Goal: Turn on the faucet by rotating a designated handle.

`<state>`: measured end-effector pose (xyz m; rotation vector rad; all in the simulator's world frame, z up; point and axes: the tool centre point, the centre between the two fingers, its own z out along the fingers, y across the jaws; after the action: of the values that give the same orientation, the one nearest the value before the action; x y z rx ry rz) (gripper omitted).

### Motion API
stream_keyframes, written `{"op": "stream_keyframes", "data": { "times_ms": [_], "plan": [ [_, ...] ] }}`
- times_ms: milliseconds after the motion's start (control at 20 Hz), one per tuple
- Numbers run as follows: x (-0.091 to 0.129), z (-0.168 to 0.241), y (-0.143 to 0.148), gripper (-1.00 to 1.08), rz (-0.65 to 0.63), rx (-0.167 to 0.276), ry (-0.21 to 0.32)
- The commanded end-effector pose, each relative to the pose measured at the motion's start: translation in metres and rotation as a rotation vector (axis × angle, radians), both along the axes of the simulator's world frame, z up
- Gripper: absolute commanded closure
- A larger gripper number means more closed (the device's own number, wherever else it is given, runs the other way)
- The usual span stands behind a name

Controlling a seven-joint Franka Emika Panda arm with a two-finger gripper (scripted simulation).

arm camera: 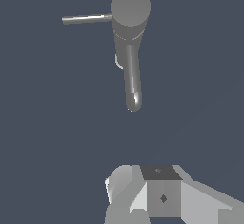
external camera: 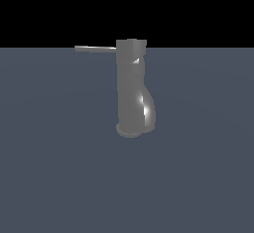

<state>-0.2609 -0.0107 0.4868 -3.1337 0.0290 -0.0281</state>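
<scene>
Exterior view: no writing, brand or label shows on anything. The faucet [external camera: 133,90] stands upright on the slate-blue table [external camera: 49,177], about mid-picture, its long axis vertical, lower body bulging toward the exterior view's right above a round base flange. The handle [external camera: 95,48], a thin grey rod, juts level from the top cap toward the exterior view's left. The arm is out of this picture.

Wrist view: seen from above, the faucet [arm camera: 129,23] shows its round cap, the handle [arm camera: 86,19] reaching sideways off it, nearly straight. The claw [arm camera: 157,197] is well apart from both, only partly in frame; released or clenched, I cannot tell.
</scene>
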Motion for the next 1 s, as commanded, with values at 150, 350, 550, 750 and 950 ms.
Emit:
{"op": "stream_keyframes", "data": {
  "times_ms": [150, 350, 550, 750, 950],
  "plan": [
    [0.000, 0.001, -0.002, 1.08, -0.004, -0.004, -0.003],
    [0.000, 0.006, -0.009, 1.08, -0.020, -0.020, -0.015],
    [-0.001, 0.008, -0.013, 1.08, -0.029, -0.030, -0.022],
    [-0.001, 0.008, -0.012, 1.08, -0.029, -0.028, -0.021],
    [0.003, 0.007, -0.012, 1.08, -0.045, -0.023, -0.020]
  ]
}}
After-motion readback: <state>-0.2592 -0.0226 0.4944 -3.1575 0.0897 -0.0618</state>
